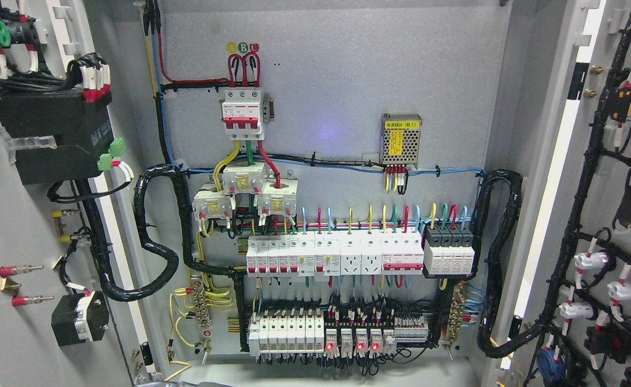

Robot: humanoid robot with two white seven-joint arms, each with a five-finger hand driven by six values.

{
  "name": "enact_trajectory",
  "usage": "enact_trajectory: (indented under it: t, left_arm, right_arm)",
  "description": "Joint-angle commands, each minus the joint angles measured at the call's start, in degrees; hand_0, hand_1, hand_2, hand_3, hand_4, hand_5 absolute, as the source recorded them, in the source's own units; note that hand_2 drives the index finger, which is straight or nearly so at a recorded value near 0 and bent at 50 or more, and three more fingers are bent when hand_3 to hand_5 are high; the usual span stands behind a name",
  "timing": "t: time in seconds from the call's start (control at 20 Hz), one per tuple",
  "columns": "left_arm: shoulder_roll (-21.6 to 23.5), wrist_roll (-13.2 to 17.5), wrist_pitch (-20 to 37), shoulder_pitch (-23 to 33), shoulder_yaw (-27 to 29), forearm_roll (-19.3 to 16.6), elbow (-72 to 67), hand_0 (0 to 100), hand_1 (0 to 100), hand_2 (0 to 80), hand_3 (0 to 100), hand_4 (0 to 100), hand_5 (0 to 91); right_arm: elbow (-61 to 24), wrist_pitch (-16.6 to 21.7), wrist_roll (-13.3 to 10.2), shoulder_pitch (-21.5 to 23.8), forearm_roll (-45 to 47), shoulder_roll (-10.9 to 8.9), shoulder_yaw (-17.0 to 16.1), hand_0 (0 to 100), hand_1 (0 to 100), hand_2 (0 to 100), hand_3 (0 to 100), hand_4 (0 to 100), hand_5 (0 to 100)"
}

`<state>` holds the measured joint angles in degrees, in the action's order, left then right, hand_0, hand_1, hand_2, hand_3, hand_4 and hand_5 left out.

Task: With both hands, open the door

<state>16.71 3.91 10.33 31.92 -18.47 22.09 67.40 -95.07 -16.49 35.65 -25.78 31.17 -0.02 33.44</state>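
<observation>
Already both grey sheet-metal cabinet doors, left door (30,215) and right door (611,215), are standing swung wide at the frame's edges; stiff, heavy with wiring, best gripped by bare rims. Only a sliver of one robot hand is showing.

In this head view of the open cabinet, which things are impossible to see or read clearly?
- Both hands: out of the head view but for a sliver of one, so their state is unknown.
- Left door and right door: cut off by the picture's edges, so no handles or outer faces show.
- Yellow label on the power supply: print too small to read.
- Breaker markings: too small to read.
- Cabinet floor: cut off by the bottom edge.
</observation>
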Motion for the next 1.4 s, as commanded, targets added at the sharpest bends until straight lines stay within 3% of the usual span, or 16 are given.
enact_trajectory:
  t: [0.0, 0.2, 0.3, 0.5, 0.75, 0.85, 1.35]
  left_arm:
    - [12.0, 0.3, 1.9, 6.4, -0.2, 0.0, 29.9, 0, 0, 0.0, 0, 0, 0.0]
    - [15.0, -0.1, 8.7, 8.9, -0.6, -0.1, 33.2, 0, 0, 0.0, 0, 0, 0.0]
    - [16.2, -0.1, 9.3, 9.1, -0.9, 0.0, 34.4, 0, 0, 0.0, 0, 0, 0.0]
    - [18.2, 0.0, 9.4, 11.8, -1.0, 0.0, 38.9, 0, 0, 0.0, 0, 0, 0.0]
    - [19.2, 0.2, 9.3, 11.9, -1.0, -0.1, 43.8, 0, 0, 0.0, 0, 0, 0.0]
    - [19.1, 0.3, 9.3, 11.6, -1.0, -0.1, 45.0, 0, 0, 0.0, 0, 0, 0.0]
    - [18.9, 0.2, 9.1, 7.0, -1.1, -1.3, 50.5, 0, 0, 0.0, 0, 0, 0.0]
  right_arm:
    - [-7.4, 0.2, 0.1, 6.3, 0.0, -7.71, -11.5, 19, 0, 0, 0, 0, 0]
    - [-13.9, 0.5, -0.3, 9.7, -0.1, -8.07, -15.4, 19, 0, 0, 0, 0, 0]
    - [-17.9, 1.7, -1.6, 12.8, -0.1, -8.07, -15.7, 19, 0, 0, 0, 0, 0]
    - [-21.5, 3.0, -6.7, 17.9, -0.1, -8.16, -15.9, 19, 0, 0, 0, 0, 0]
    - [-24.0, 4.1, -7.3, 23.0, -0.1, -8.07, -21.0, 19, 0, 0, 0, 0, 0]
    - [-24.4, 6.5, -7.4, 25.4, 0.0, -7.98, -23.4, 19, 0, 0, 0, 0, 0]
    - [-24.5, 21.6, -7.1, 34.4, 0.0, -8.95, -23.4, 19, 0, 0, 0, 0, 0]
